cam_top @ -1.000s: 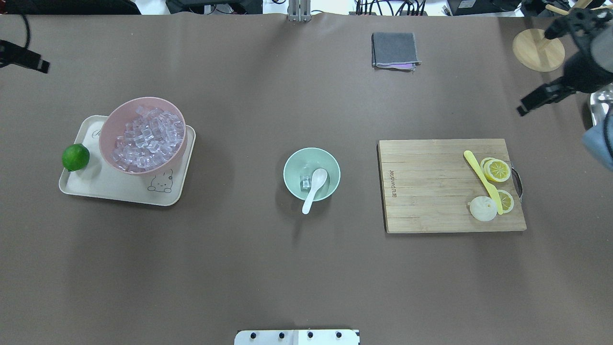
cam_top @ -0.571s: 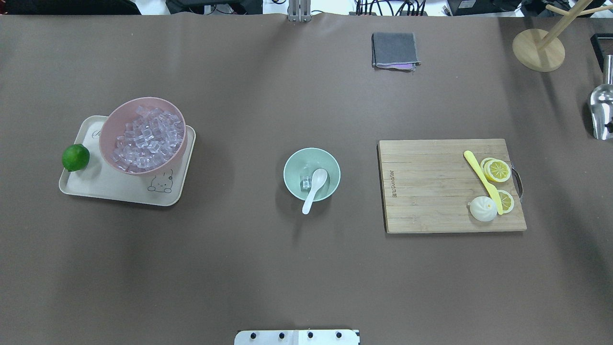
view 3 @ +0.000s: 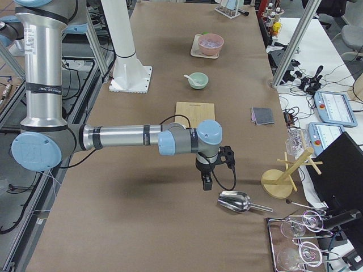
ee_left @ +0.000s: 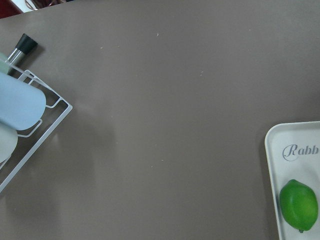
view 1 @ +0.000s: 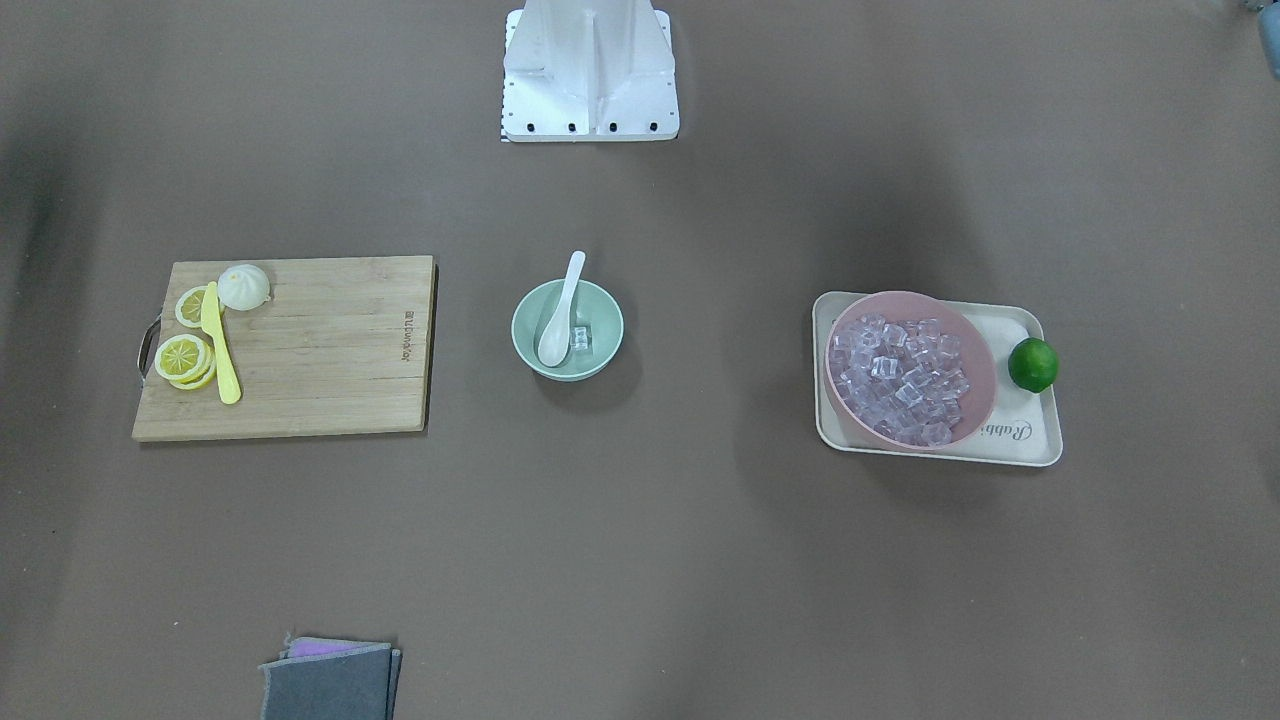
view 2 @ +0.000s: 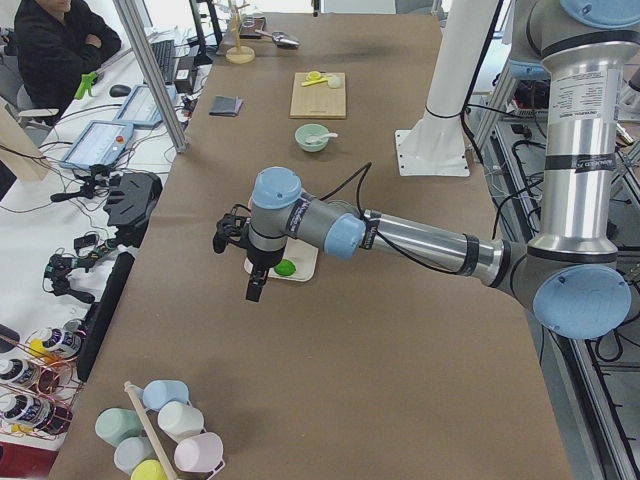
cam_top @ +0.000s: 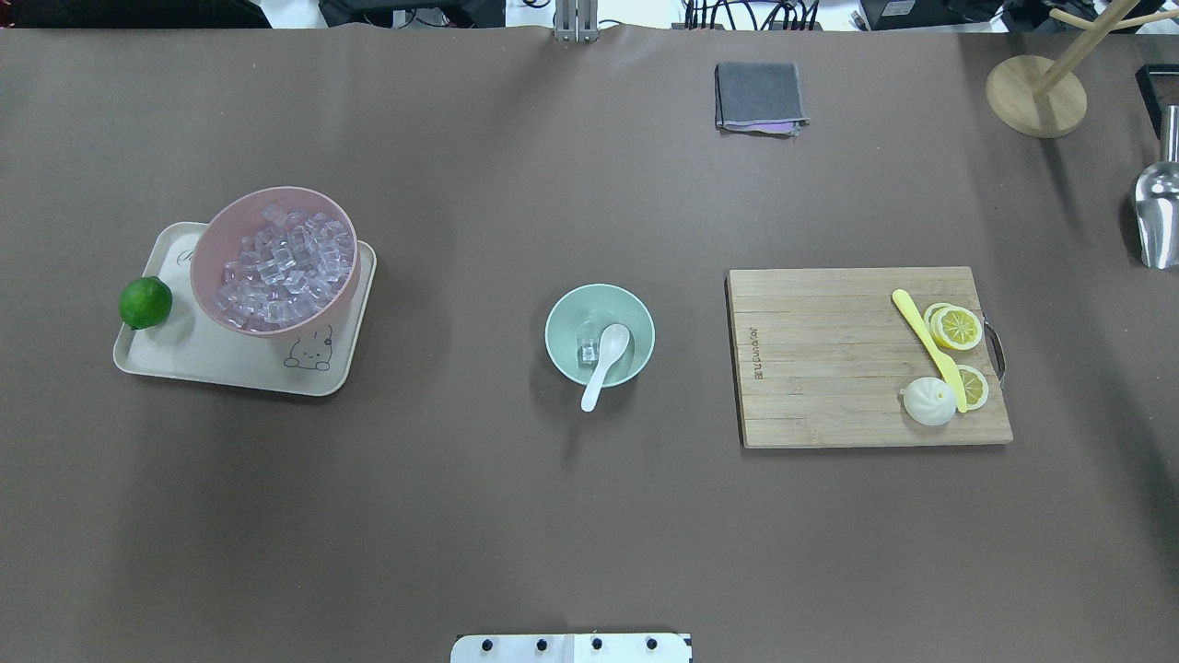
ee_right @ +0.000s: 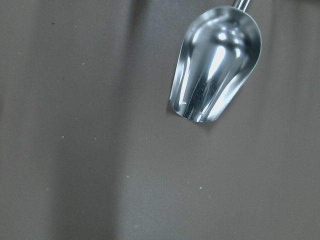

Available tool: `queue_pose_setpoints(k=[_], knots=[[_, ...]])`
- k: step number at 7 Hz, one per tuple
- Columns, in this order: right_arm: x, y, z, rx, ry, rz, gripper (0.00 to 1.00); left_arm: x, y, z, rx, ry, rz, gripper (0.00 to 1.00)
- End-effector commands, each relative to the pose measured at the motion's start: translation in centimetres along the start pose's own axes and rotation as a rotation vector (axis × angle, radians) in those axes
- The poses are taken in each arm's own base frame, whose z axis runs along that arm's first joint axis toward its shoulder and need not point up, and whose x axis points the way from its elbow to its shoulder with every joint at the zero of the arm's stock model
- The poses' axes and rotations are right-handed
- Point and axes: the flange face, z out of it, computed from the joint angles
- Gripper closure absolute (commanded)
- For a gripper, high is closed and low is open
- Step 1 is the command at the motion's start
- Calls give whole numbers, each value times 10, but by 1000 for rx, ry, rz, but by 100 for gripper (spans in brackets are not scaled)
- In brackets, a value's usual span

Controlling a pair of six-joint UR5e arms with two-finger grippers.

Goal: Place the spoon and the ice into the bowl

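The mint-green bowl point(cam_top: 573, 309) stands at the table's middle. The white spoon point(cam_top: 608, 351) lies with its scoop inside the bowl and its handle over the near rim. One clear ice cube point(cam_top: 588, 351) lies in the bowl beside the scoop. The front view shows the same bowl point(view 1: 603, 316), spoon point(view 1: 558, 325) and ice cube point(view 1: 579, 338). My left gripper point(view 2: 254, 286) hangs beyond the tray's end, far from the bowl. My right gripper point(view 3: 207, 182) hangs near the metal scoop. Both show only in the side views, so I cannot tell whether they are open or shut.
A pink bowl point(cam_top: 204, 249) full of ice cubes and a lime point(cam_top: 145, 302) sit on a cream tray point(cam_top: 212, 365) at the left. A cutting board point(cam_top: 829, 368) with a yellow knife point(cam_top: 926, 345), lemon slices and a bun is at the right. A metal scoop point(cam_top: 1159, 216) and a wooden stand point(cam_top: 1034, 95) are at the far right, and a grey cloth lies beyond the cutting board.
Both arms have drawn out of the overhead view, the right one off the upper right corner and the left one off the left edge. Bowl, spoon and ice have not moved.
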Motion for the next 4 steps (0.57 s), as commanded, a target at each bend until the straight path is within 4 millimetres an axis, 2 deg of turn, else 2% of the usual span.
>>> queue_pose_setpoints(k=[1, 3, 4], knots=[[11, 20, -9, 14, -67, 52, 0, -8, 0, 5, -55, 16, -48, 2], [9, 18, -10, 17, -78, 54, 0, -42, 20, 12, -75, 2, -116, 2], [5, 13, -15, 25, -75, 49, 0, -50, 36, 17, -87, 2, -129, 2]])
